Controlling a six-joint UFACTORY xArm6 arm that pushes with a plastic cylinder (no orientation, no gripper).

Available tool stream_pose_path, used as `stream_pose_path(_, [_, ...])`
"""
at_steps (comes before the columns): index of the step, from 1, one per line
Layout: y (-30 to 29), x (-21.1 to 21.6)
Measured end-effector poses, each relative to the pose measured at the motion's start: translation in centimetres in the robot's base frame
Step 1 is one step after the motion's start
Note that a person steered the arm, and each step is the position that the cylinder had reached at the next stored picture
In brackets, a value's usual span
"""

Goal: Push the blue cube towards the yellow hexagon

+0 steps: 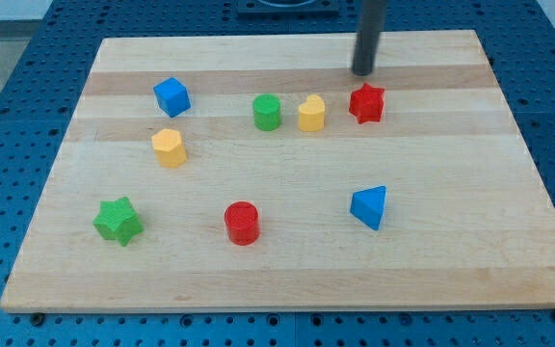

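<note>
**Rod far from the blue cube, push not yet begun**

No hand is fitted to this arm, so nothing is released, clenched or grasping; the work is done by my tip (363, 72). It rests on the surface (451, 280) near the view's top, just above the red star (366, 102) and apart from it.

Nearest the view's bottom lie three pieces that play no part: a green star (118, 221) at the left, a red cylinder (242, 223) in the middle and a blue wedge (369, 206) to the right.

Further up, on the left, sits the yellow hexagon (169, 147), the goal. Just above it is the blue cube (171, 96), near but not touching.

Level with the cube, a row runs rightward: a green cylinder (267, 112), a yellow heart (311, 113) beside it, then the red star.

Because the hexagon lies almost straight below the cube in the view, I judge the push should come from the cube's upper side, driving it downward. My tip is well apart from the cube, at the row's other end. A path along the bare strip at the view's top would likely avoid disturbing the row. A push slightly off centre could turn the cube past the hexagon.
</note>
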State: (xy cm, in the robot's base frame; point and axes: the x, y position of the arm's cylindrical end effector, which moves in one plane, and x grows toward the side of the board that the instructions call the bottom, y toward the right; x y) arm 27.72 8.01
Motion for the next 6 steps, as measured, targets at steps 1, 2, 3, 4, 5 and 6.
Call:
stream_pose_path(1, [-6.4, 0.0])
stream_pose_path(2, [-13.6, -0.2])
stream_pose_path(3, [-21.2, -0.9])
stream_pose_path(4, [-28.7, 0.4])
stream_pose_path(5, [-30.6, 2.9])
stream_pose_path(6, [-28.2, 5.0])
